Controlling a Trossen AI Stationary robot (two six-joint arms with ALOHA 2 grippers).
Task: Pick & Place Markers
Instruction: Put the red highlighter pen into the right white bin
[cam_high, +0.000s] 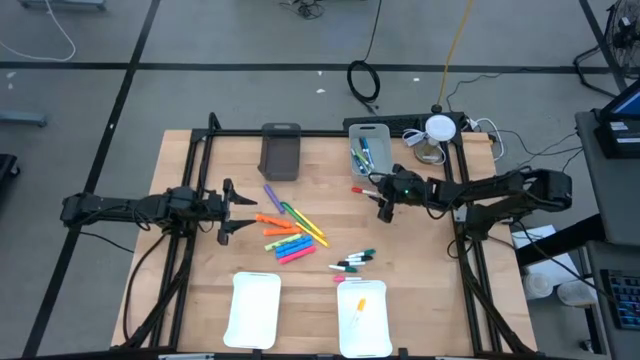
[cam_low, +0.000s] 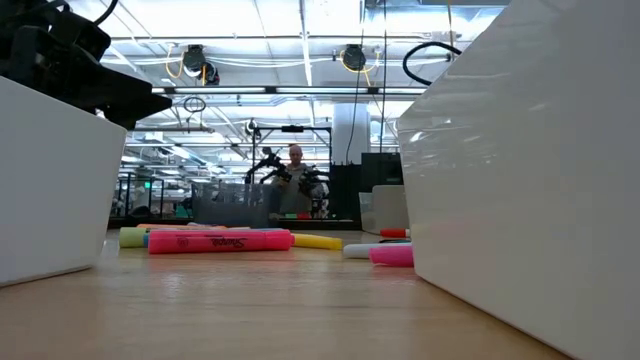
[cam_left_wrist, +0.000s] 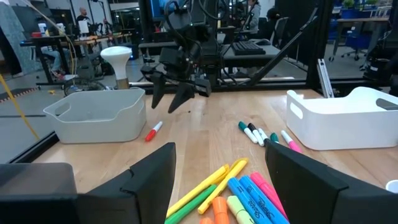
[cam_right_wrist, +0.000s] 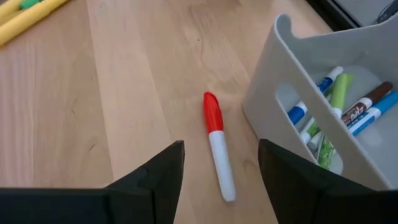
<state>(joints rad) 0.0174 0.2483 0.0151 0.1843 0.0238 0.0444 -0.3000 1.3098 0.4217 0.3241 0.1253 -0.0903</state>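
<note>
Two white trays (cam_high: 254, 310) sit at the desk's (cam_high: 200, 280) near edge, with a grey bin (cam_high: 368, 152) holding several markers at the far right. Between them the loose markers (cam_high: 290, 236) lie mid-desk beside the waiting, open left gripper (cam_high: 229, 211). Nearest the right gripper (cam_high: 385, 204), fingers apart and empty, a red-capped marker (cam_right_wrist: 217, 144) lies just beside the bin, its length pointing away between the fingers.

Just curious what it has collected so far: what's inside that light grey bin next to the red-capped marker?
The light grey bin holds several markers: blue-capped, green and brown-capped ones. Its wall hides the rest of the inside.
</note>
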